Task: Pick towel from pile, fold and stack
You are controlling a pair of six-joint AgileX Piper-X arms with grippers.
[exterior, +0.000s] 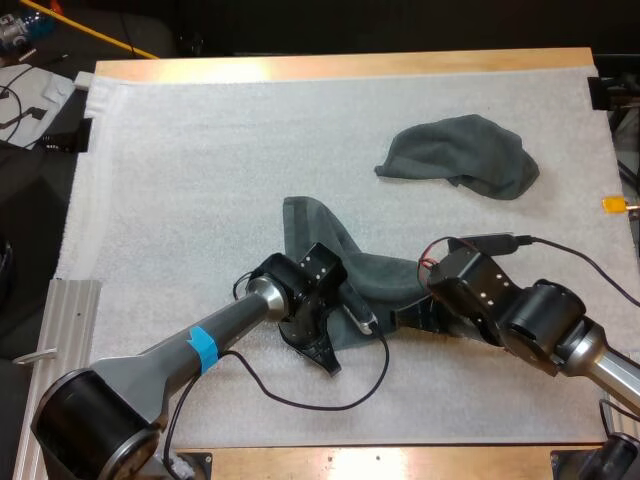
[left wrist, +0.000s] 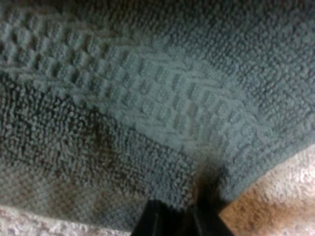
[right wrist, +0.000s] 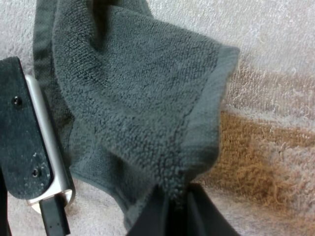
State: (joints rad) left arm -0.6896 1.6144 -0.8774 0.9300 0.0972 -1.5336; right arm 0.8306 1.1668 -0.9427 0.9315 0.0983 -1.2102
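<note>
- White mat (exterior: 200,150) covers the surface.
- Working towel (exterior: 385,275) lies lower centre of the high view, strung between both arms. It looks soft, floppy and light, so I'd grab hems and corners.
- Crumpled towel (exterior: 460,155) sits upper right.
- Left gripper (left wrist: 179,214) is clamped on the working towel's edge, and right gripper (right wrist: 177,206) is pinching a hemmed corner.

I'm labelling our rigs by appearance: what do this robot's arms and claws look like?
The left arm and right arm are silver-grey tubes with black rounded joints; the left wears a blue tape band. The left claw and right claw each have two black fingers.
</note>
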